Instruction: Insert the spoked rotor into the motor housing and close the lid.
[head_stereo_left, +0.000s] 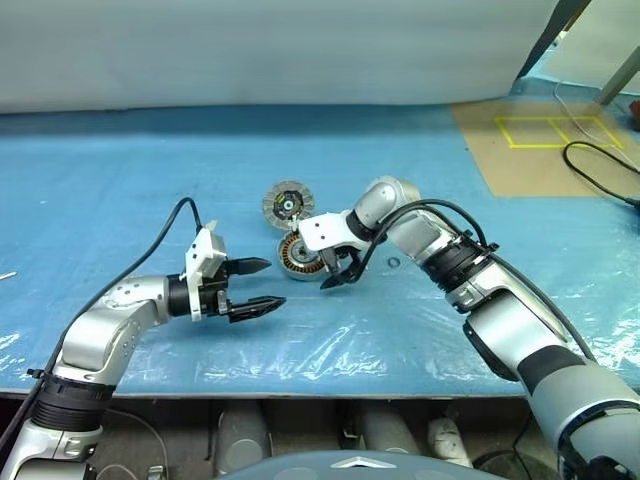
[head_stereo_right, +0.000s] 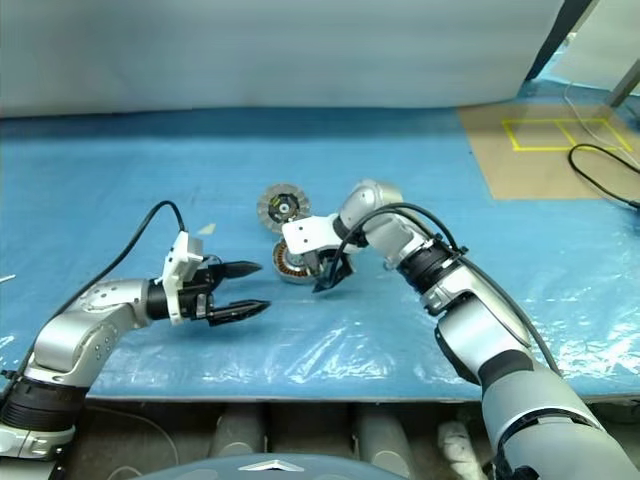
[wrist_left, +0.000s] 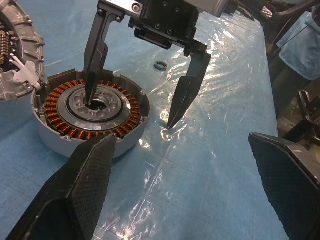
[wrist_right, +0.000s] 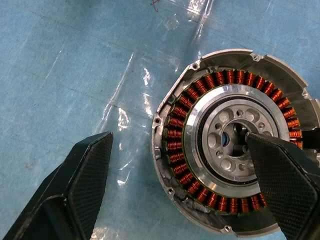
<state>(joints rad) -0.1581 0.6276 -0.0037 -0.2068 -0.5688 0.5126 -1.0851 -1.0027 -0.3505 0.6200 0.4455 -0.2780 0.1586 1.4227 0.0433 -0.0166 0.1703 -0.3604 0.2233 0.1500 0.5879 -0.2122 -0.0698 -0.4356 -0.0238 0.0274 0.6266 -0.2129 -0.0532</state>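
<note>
Item: motor housing (wrist_right: 235, 145), a shallow grey metal cup resting flat on the blue-covered bench (head_stereo_left: 120, 170), copper windings (wrist_right: 176, 146) ringing a silver hub. We judge it stiff, fairly heavy for its width and smooth at the wall, so liable to slide on the glossy plastic sheet (wrist_left: 200, 165); the windings look fragile and we would keep off them, gripping at the outer rim or the hub. Its lid (head_stereo_left: 288, 205) lies hinged open just behind, ribbed face up. We cannot pick out a separate spoked rotor; the drilled silver ring at the centre may be it already seated. The right gripper (wrist_left: 131, 112) stands spread wide, holding nothing, 1 finger (wrist_left: 92, 70) reaching into the hub bore, the other down outside the wall. The left gripper (head_stereo_left: 256, 285) hovers near, well open, empty. A tiny black O-ring (wrist_left: 161, 65) lies beyond.
</note>
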